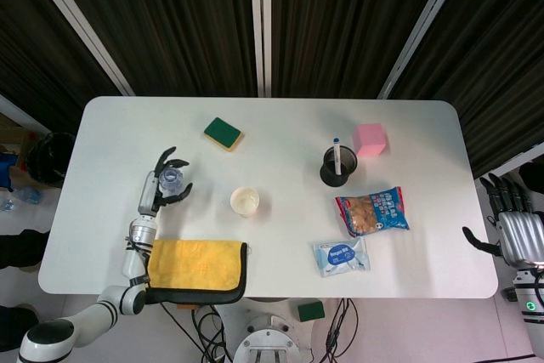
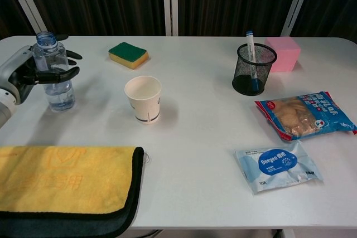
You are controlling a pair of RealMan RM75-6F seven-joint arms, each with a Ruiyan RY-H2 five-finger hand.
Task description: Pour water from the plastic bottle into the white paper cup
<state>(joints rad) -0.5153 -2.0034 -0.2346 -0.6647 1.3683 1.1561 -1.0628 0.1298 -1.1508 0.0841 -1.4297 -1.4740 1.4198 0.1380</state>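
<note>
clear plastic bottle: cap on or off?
Off. The clear plastic bottle shows a bare open neck in chest view, standing upright with the left hand around it. No cap visible anywhere.

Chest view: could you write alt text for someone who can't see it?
The robot's left hand has its fingers around an upright, uncapped water bottle on a white table, left of a paper cup. A yellow towel lies in front.
</note>
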